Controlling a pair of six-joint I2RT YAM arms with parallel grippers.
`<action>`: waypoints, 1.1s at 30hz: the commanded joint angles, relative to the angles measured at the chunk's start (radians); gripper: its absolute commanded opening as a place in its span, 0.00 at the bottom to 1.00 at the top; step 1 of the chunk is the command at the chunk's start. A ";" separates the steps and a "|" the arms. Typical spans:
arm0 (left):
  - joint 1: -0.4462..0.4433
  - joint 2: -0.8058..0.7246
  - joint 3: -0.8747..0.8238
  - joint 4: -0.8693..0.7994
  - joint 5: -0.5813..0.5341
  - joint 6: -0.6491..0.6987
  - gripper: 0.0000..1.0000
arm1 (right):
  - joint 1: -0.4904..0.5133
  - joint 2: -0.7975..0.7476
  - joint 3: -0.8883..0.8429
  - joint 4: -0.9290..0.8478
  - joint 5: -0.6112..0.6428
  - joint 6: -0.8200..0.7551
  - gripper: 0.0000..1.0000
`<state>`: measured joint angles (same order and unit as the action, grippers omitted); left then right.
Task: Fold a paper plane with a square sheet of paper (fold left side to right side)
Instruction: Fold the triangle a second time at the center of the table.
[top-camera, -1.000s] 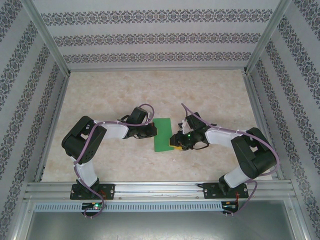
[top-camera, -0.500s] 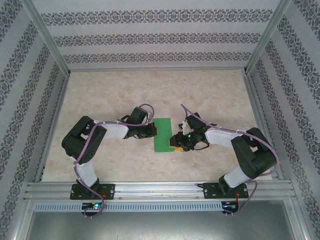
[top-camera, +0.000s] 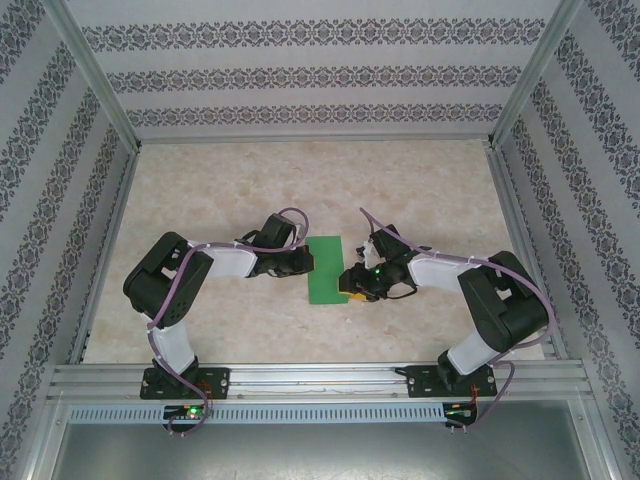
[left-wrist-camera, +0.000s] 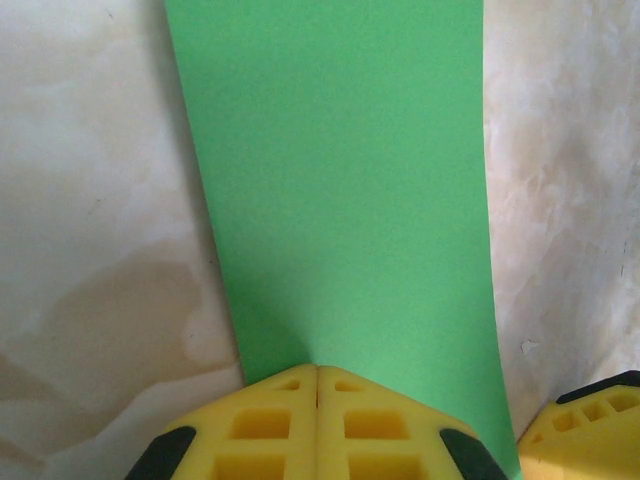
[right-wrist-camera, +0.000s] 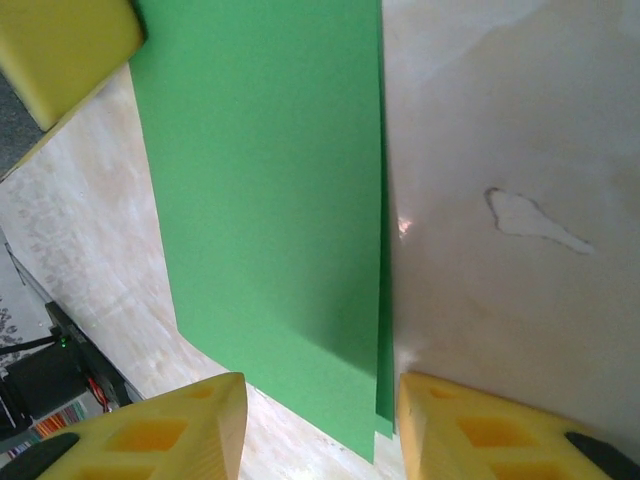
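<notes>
1. Top external view: square sheet of paper (top-camera: 325, 270), bright green, lying flat as a tall narrow rectangle on the table (top-camera: 300, 180), mid-table between the two arms. Judged from that shape to be folded in half already.
2. Right wrist view: two layers showing along the sheet's right edge, the lower one peeking out a little. Edges not quite flush.
3. Risk, slip: smooth marbled surface under thin paper. Likely to slide and skew the next crease if the corner is nudged before the hold-down on the left is firm.
4. Risk, misalignment: offset between the layers likely to widen if only the top layer is caught and dragged.
5. Risk, crumpling: near right corner liable to buckle if a fingertip scrapes in under it at a steep angle.
6. Left gripper (left-wrist-camera: 316, 420): closed tight, yellow tips together at the sheet's left edge, apparently pressing down on it. Nothing between the jaws.
7. Right gripper (right-wrist-camera: 320, 430): roughly half open, one fingertip on either side of the sheet's near right corner, nothing clamped. Contact with the table not discernible.
</notes>
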<state>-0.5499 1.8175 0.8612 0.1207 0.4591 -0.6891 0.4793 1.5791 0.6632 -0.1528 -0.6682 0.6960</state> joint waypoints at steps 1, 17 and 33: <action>-0.024 0.024 -0.034 -0.104 -0.025 0.002 0.02 | -0.007 0.012 0.012 0.043 -0.029 0.014 0.41; -0.024 0.017 -0.037 -0.101 -0.022 0.002 0.02 | -0.020 0.060 0.038 0.139 -0.051 0.050 0.36; -0.025 0.008 -0.039 -0.090 -0.016 -0.003 0.02 | -0.109 0.208 0.195 0.140 -0.073 -0.019 0.34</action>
<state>-0.5499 1.8168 0.8612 0.1207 0.4591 -0.6895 0.3878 1.7535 0.8188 -0.0174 -0.7147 0.7116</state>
